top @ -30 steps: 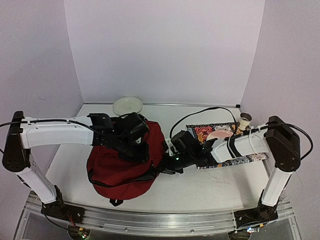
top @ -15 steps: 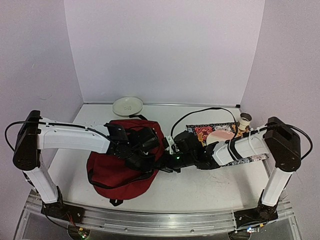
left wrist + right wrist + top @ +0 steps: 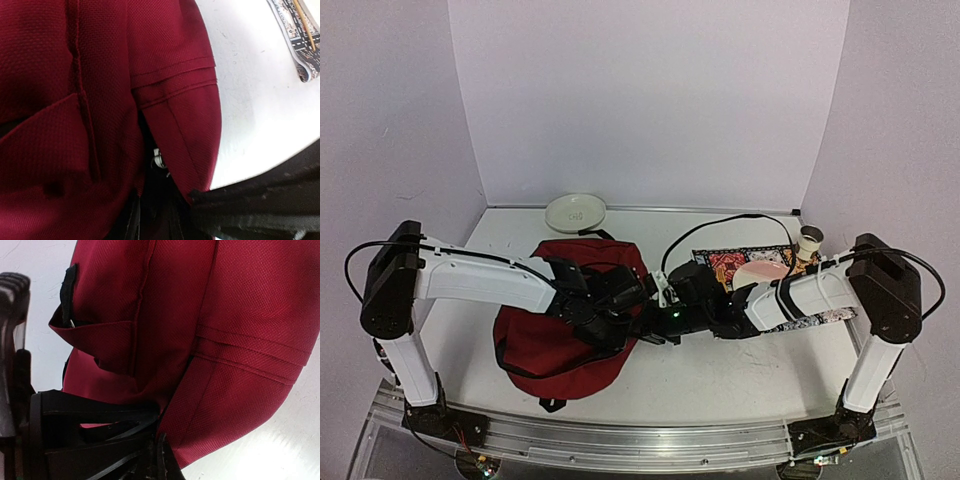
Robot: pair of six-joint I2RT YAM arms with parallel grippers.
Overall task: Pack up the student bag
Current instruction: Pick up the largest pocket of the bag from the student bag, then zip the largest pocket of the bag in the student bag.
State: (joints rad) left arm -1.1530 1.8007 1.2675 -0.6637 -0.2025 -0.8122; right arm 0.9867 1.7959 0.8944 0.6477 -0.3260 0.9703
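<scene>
The student bag (image 3: pixel 555 340), dark red fabric with black straps, lies left of the table's middle. Both grippers meet at its right edge. My left gripper (image 3: pixel 628 318) reaches across the bag; in its wrist view the thin fingers (image 3: pixel 132 222) stand close together on the black zip strip, just below a metal zip pull (image 3: pixel 158 160). My right gripper (image 3: pixel 655 325) comes in from the right. Its jaws (image 3: pixel 160 457) are shut on a fold of the red fabric (image 3: pixel 225 405). The bag's inside is hidden.
A white bowl (image 3: pixel 575 212) sits at the back wall. A patterned mat lies right of the bag under the right arm, with a pink item (image 3: pixel 760 270) and a small roll (image 3: pixel 810 240) by it. The mat's corner (image 3: pixel 300 40) shows on the white tabletop.
My left arm has swung from above the bag's top down to its right edge, beside the right gripper, and its jaws have narrowed. The right gripper has held still.
</scene>
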